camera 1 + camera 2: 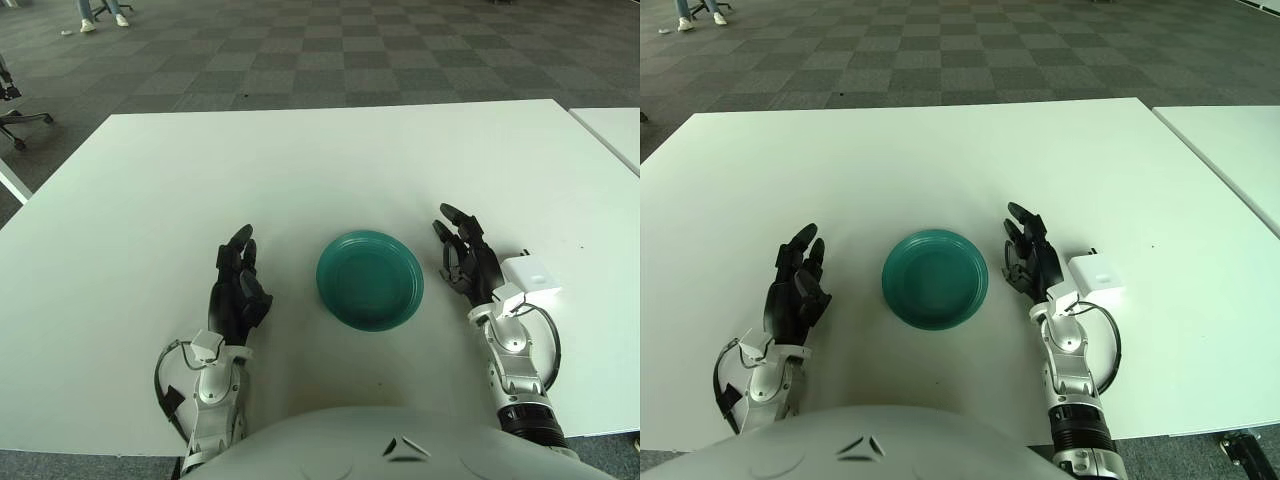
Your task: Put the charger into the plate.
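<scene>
White table (300,160): teal plate (370,279) sits near the front edge, nothing in it. White charger (1095,274) lies on the table right of the plate, just beside the right hand (1032,258), whose fingers are loosely extended, holding nothing. Left hand (238,290) shows left of the plate, fingers relaxed, likewise holding nothing.

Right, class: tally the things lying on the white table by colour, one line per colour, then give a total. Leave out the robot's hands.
Green: 1, the plate
White: 1, the charger
Total: 2
</scene>
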